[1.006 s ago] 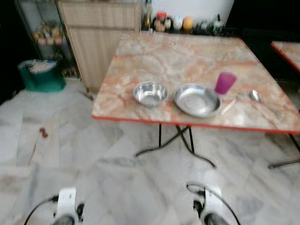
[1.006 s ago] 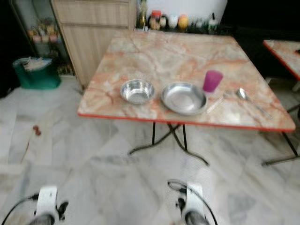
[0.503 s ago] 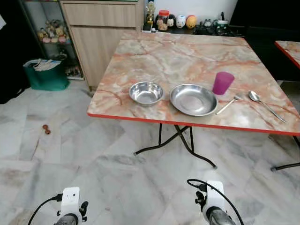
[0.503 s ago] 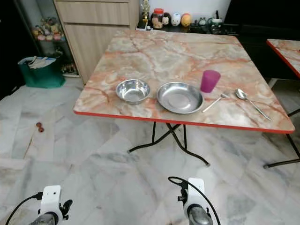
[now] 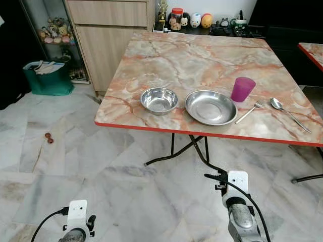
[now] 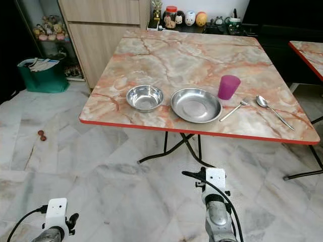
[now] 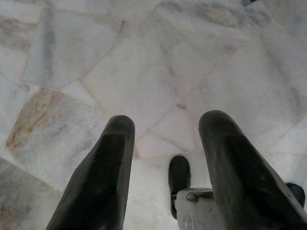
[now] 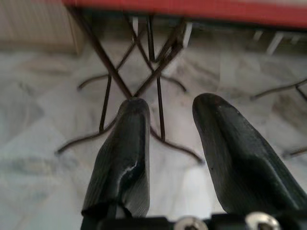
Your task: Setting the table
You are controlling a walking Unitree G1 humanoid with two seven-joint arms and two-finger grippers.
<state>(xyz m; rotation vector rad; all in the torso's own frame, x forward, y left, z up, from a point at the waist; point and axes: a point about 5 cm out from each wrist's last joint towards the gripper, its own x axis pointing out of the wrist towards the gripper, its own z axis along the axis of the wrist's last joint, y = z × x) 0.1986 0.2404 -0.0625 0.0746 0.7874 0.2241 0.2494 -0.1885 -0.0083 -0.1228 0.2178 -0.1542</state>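
While the marble-patterned table carries the whole setting along its near, red-trimmed edge, the pieces lie in a row: a small steel bowl toward the near left corner, a wide steel plate just beside it to the right, then a purple cup standing upright a little farther in from the edge, close to the plate's rim. A fork lies right of the plate at a slant, and a spoon lies beyond it, nearer the right edge. At the far edge, jars and small figurines stand on a dark surface. The right gripper hangs below the near edge with its fingers spread and nothing between them, facing the table's metal legs. The left gripper is low over the marble floor, fingers likewise parted and empty. A green bag sits on the floor by a wooden cabinet past the left edge.
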